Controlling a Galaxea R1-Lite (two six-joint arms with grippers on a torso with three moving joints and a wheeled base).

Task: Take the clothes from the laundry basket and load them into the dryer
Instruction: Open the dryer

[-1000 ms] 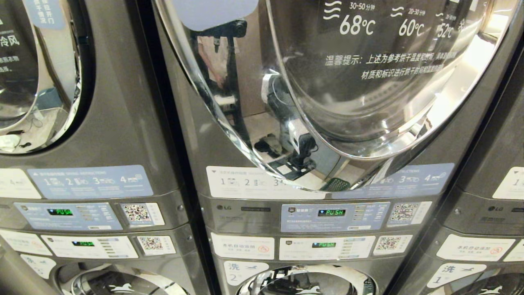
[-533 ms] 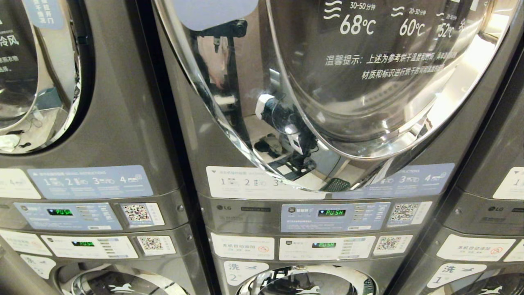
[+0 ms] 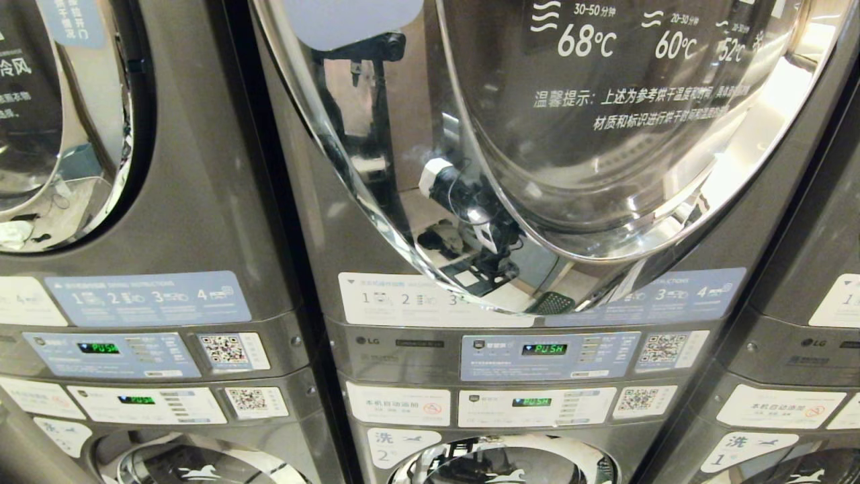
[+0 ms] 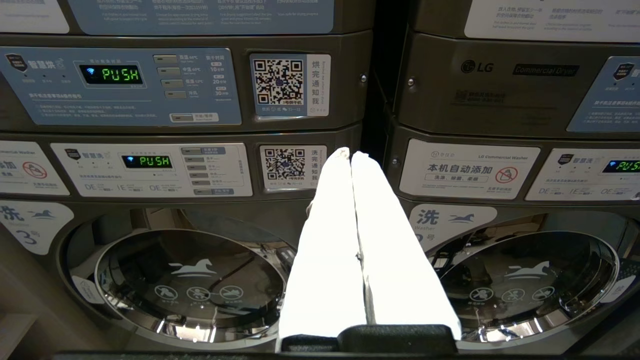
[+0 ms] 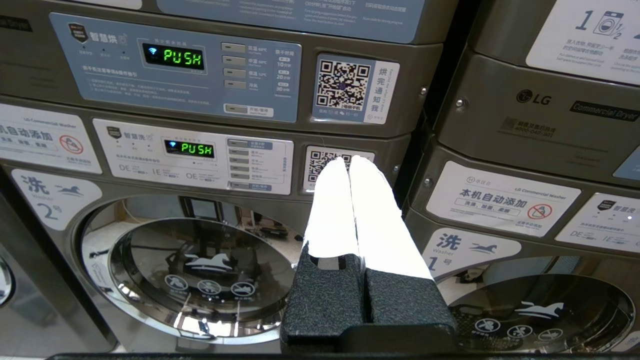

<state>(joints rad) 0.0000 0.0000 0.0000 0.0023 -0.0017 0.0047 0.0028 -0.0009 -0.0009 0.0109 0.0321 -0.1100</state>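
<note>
We face the dryer [image 3: 537,134], its door closed. Our left gripper [image 4: 350,155] and right gripper [image 5: 348,161] hang below its control panel [image 3: 547,356], jaws pressed together, empty. Clothes unseen.

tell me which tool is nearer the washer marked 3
Left. The left tool sits beside washer 3's door; the right tool is past washer 2, a machine further along.

Each gripper has two long white fingers with pointed tips. The right gripper [image 5: 349,162] fingers sit in bumpy black blocks; the left gripper [image 4: 350,154] has a smooth black base.
</note>
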